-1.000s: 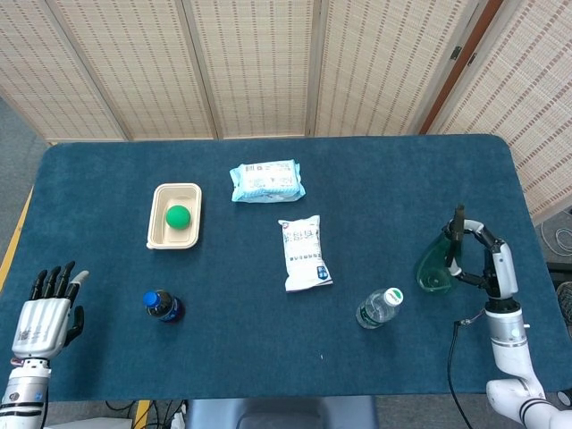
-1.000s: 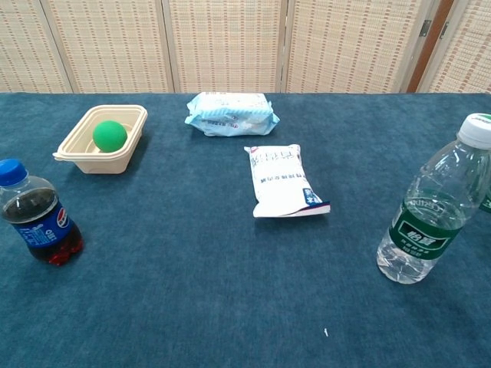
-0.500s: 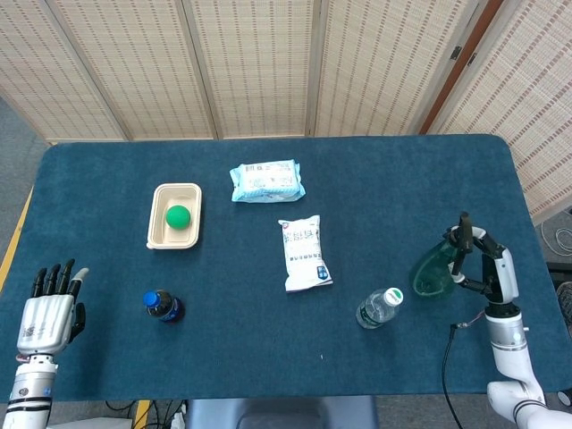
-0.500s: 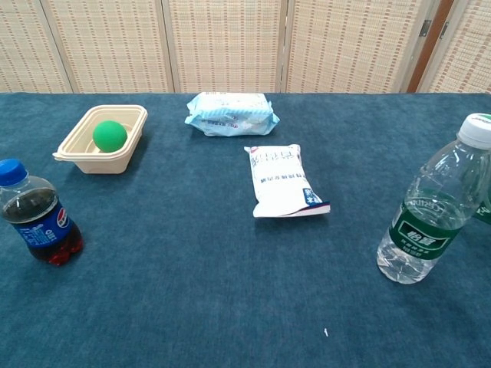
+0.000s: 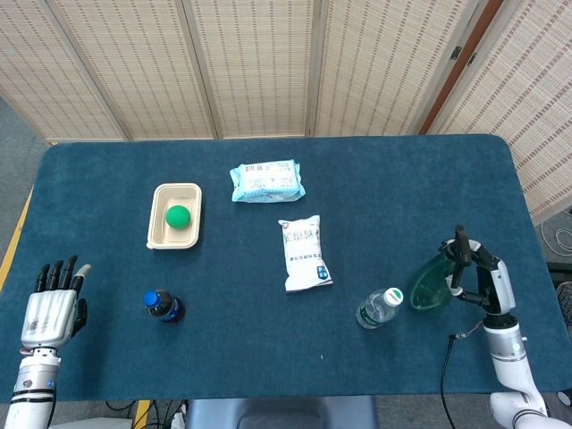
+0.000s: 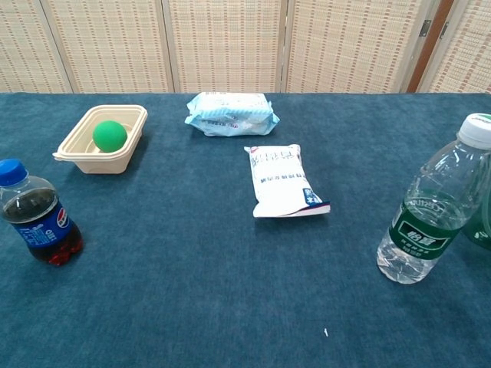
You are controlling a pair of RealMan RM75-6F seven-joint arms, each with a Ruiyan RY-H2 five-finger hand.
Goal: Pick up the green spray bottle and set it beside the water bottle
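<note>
The right hand (image 5: 478, 277) grips the green spray bottle (image 5: 432, 284) by its neck, near the table's (image 5: 402, 188) right edge and just right of the water bottle (image 5: 379, 307) (the chest view catches only a green sliver of it at the frame edge). The left hand (image 5: 51, 308) holds nothing, fingers extended, at the table's left edge, near the cola bottle (image 5: 164, 306)

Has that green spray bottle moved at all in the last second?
Yes. The right hand holds the green spray bottle and has carried it closer to the water bottle, which stands where it was.
</note>
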